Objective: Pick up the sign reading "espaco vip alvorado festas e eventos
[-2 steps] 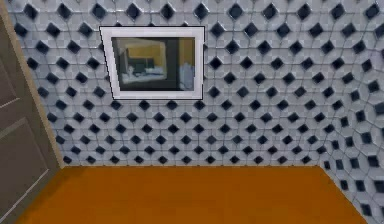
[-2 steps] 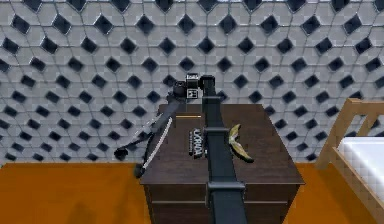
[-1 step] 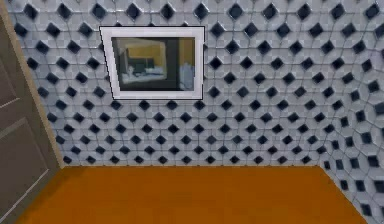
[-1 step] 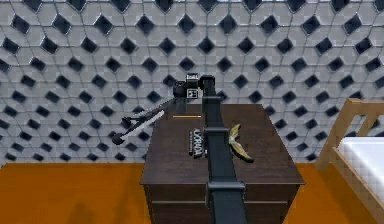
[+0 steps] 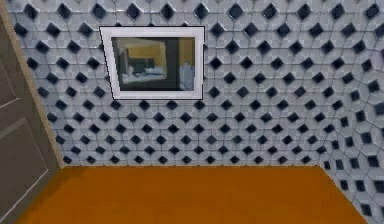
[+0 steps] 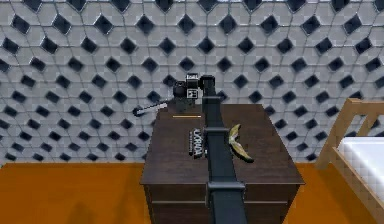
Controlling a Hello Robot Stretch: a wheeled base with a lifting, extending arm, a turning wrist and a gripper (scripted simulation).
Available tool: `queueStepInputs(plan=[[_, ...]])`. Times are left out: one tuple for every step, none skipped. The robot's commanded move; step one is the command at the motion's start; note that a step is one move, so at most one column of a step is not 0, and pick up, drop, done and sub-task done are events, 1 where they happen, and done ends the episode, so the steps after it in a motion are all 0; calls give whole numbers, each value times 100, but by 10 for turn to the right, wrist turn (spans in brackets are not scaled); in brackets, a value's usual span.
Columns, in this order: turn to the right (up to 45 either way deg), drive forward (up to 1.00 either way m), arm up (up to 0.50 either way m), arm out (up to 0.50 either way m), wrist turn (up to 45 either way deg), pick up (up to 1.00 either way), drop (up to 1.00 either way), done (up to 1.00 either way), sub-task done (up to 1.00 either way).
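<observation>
A small dark oblong with pale marks (image 6: 196, 142) lies flat on a dark wooden table (image 6: 165, 165), just left of the arm's bar. It may be the sign, though its print cannot be read. The arm (image 6: 222, 160) rises across the tabletop to its far edge. My gripper (image 6: 152, 107) reaches left past the table's far left corner, its thin fingers set against the patterned wall. It holds nothing.
A curved yellow thing like a banana (image 6: 238, 142) lies right of the arm. A bed with a wooden frame (image 6: 352, 120) stands at the right edge. Ahead, a white-framed picture (image 5: 152, 62) hangs on the tiled wall, a door (image 5: 20, 120) stands at left, and orange floor (image 5: 200, 195) stretches between.
</observation>
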Motion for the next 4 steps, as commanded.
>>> queueStepInputs(plan=[[0, 0, 0, 0, 450, 0, 0, 0, 0], [0, 0, 0, 0, 270, 0, 0, 0, 0], [0, 0, -30, 0, 0, 0, 0, 0, 0], [0, 0, 0, 0, 0, 100, 0, 0, 0]])
